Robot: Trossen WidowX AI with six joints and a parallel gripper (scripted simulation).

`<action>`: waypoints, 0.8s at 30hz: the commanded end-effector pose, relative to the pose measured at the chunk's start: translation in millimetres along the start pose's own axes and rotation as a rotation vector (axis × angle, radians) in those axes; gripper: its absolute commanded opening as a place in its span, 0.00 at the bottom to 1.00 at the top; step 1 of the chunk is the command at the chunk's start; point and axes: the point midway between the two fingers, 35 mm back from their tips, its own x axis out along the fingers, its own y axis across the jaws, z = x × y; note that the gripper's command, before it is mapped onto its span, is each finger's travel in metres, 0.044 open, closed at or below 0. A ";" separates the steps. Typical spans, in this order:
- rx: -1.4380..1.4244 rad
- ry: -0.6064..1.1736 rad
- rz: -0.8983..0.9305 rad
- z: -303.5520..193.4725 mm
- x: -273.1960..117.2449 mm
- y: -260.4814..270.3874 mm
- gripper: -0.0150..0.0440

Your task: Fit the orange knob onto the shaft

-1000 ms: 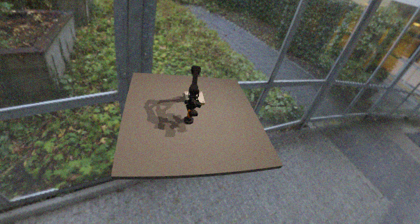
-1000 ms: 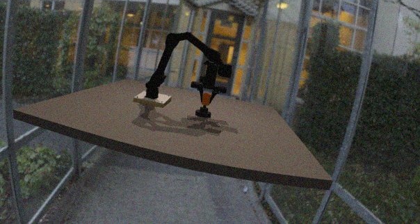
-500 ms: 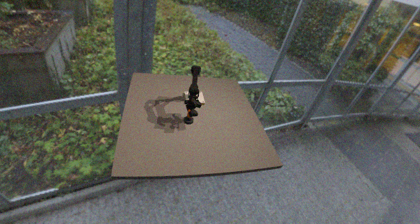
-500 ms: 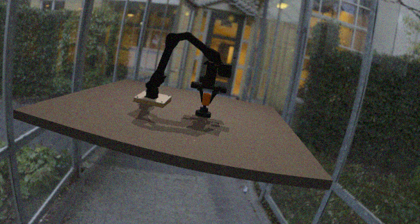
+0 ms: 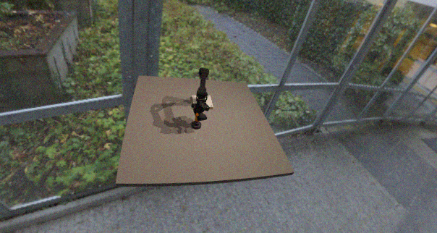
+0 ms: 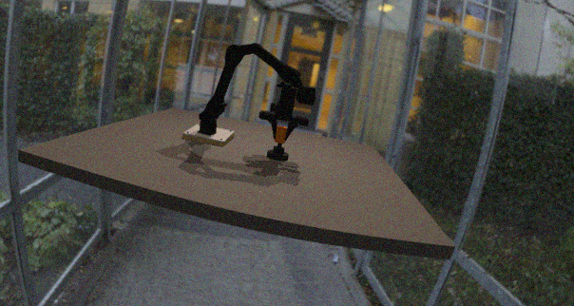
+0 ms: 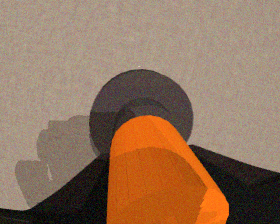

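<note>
My gripper [image 6: 281,134] [image 5: 197,115] is shut on the orange knob [image 6: 281,133] [image 5: 197,114] [image 7: 165,189] and holds it upright just above the round dark pedestal [image 6: 277,155] [image 5: 196,125] [image 7: 118,99]. In the wrist view the knob fills the lower middle and covers the pedestal's centre, so the D-shaped shaft is hidden. In the exterior view the knob's lower end sits a little above the pedestal, with a short dark stub between them. My black fingers show on either side of the knob in the wrist view.
The arm's base stands on a pale square plate [image 6: 209,136] [image 5: 209,102] behind and to the left of the pedestal. Both rest on a brown table top [image 6: 342,192] [image 5: 217,150] with edges on all sides. Metal frame bars stand around the table.
</note>
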 end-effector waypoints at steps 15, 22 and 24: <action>-0.121 0.002 -0.001 -3.7 -1.7 -5.8 0.25; -0.121 0.002 -0.001 -4.1 2.5 -6.4 0.25; -0.121 0.002 -0.001 -4.3 3.5 -6.6 0.25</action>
